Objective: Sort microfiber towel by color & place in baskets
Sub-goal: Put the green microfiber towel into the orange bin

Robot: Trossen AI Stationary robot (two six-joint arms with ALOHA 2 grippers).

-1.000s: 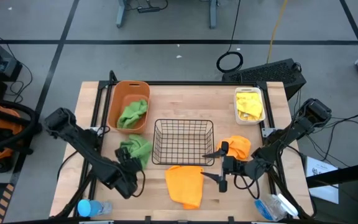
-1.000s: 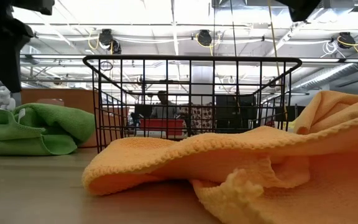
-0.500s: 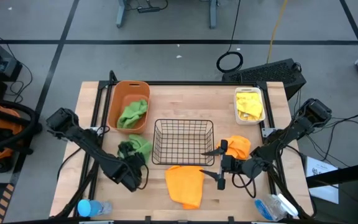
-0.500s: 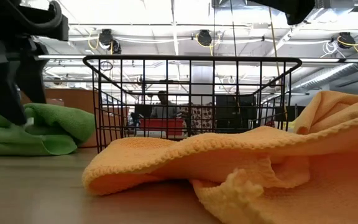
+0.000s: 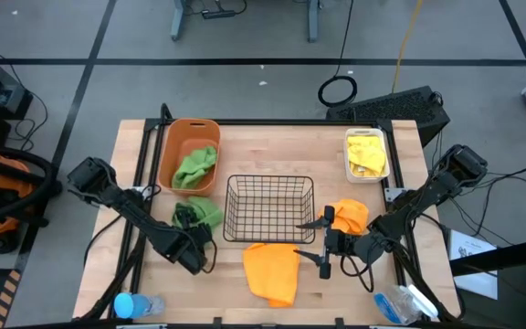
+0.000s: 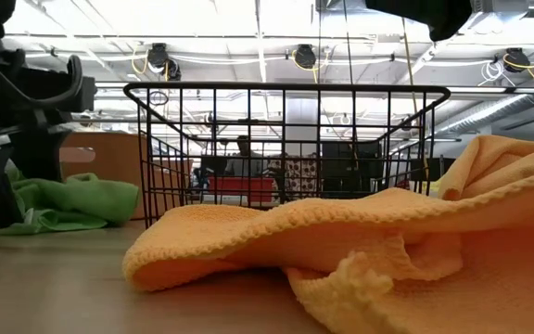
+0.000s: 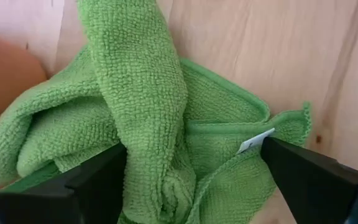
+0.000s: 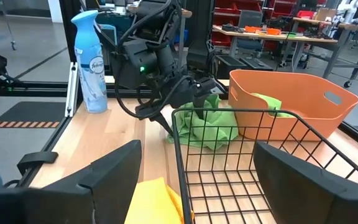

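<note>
Beside the black wire basket, left tool straddles green towel, fingers apart.

A dark pincer comes down at the far left edge, its tips planted on a crumpled green towel that spreads out just beside it on the wooden surface. Farther from the pincer stands the black wire-mesh basket, and nearest the camera an orange towel sprawls in front of the basket.
</note>
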